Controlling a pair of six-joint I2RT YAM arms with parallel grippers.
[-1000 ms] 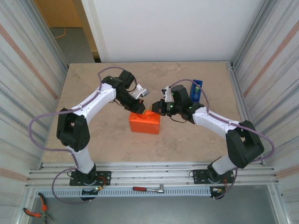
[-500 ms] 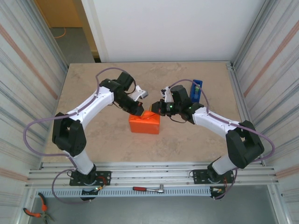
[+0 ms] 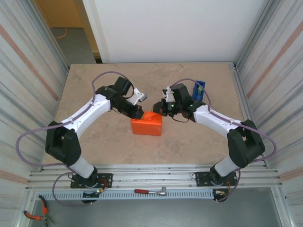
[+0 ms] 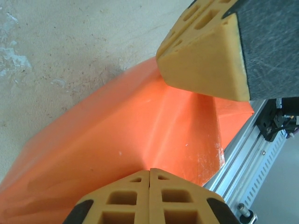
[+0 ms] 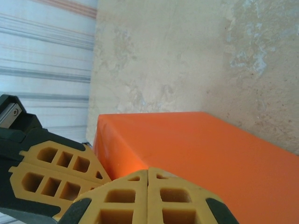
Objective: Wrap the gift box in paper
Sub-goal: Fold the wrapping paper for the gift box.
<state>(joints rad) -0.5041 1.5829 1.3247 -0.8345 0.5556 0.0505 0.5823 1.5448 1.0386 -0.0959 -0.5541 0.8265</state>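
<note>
The paper [image 3: 147, 124] is bright orange and folded into a block shape at the table's middle; the gift box is hidden under it. My left gripper [image 3: 138, 113] is shut, its tips at the block's far left corner. My right gripper [image 3: 156, 110] is shut too, its tips at the far edge's pointed flap. In the left wrist view, the shut left gripper [image 4: 149, 171] touches a creased fold of paper [image 4: 117, 135], with the right gripper's fingers [image 4: 205, 51] close above. In the right wrist view, the shut right gripper [image 5: 148, 169] rests against the paper [image 5: 210, 144] beside the left gripper's fingers [image 5: 56, 172].
A blue tape dispenser [image 3: 199, 91] stands at the back right, just behind the right arm. Corrugated walls close in both sides of the table [image 3: 94, 142]. A ratchet [image 3: 150, 191] and pliers [image 3: 35, 215] lie below the front rail.
The left arm's elbow and upper links have swung out to the left while its gripper stayed at the block's corner. The right gripper has barely shifted. The orange block has not moved.
</note>
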